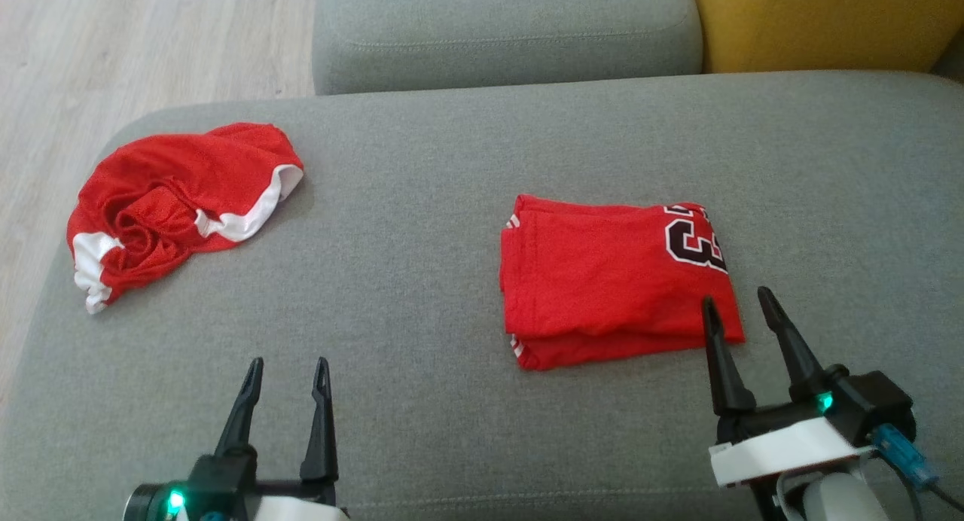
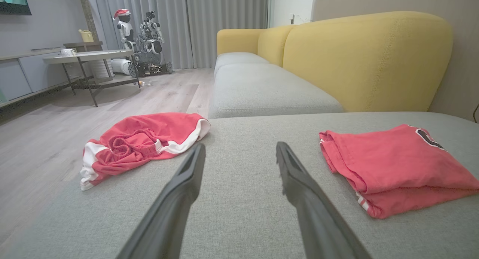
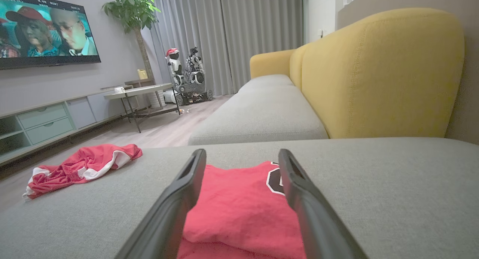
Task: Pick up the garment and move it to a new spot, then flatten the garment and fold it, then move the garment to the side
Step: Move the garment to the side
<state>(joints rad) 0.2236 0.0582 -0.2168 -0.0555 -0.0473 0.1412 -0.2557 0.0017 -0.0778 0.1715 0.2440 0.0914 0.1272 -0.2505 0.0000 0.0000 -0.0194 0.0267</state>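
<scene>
Right pincer (image 1: 736, 297): I see it released, fingers spread, tips over the near right corner of the folded jersey (image 1: 602, 280); if they touch it, I cannot tell.
Left pincer (image 1: 290, 361): released too, empty, above the grey cushion (image 1: 422, 280), near left.
Folded jersey: red, lies flat right of centre.
Crumpled garment (image 1: 173, 205): red with white trim, far left, well apart from the jersey.

Ahead of and between the spread jaws of the left gripper (image 1: 289, 363), bare cushion (image 1: 422, 280) is left free. The crumpled shorts (image 1: 173, 205) are met farther ahead, to their left. Between and ahead of the spread jaws of the right gripper (image 1: 736, 297), the way is taken by the folded shirt (image 1: 610, 280); to their right, open cushion is left.
</scene>
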